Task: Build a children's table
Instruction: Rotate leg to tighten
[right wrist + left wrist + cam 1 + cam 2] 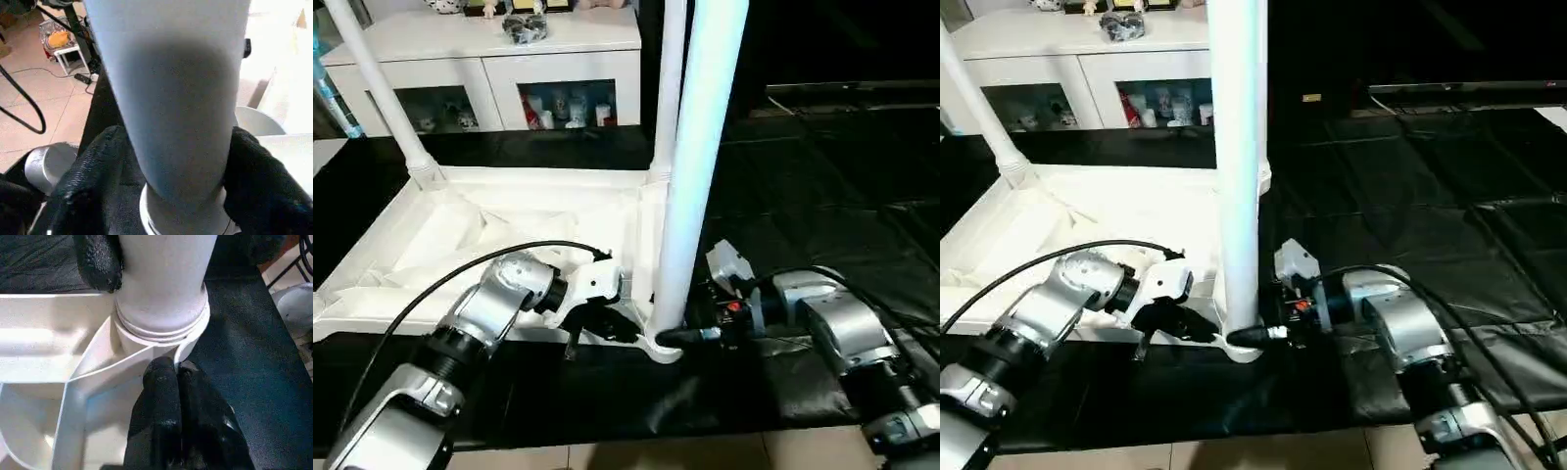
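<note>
A white plastic children's table (509,230) lies upside down on a black, creased mat (822,196), its ribbed underside facing up and smooth tapered tube legs standing in its rounded corner sockets. The nearest leg (700,166) rises out of the top of the head views, its upper end cut off; a second leg (382,93) slants up at the far left corner and a third (668,88) stands behind the near one. The left gripper (176,382) has its two black, rough-textured fingers pressed together, tips against the socket rim at the near leg's base, pinching its thin wall between them. The right gripper (181,166) straddles that leg low down, a finger (98,166) on either side of the tube; whether they clamp it cannot be made out. A white cabinet (499,69) with glass doors stands behind.
</note>
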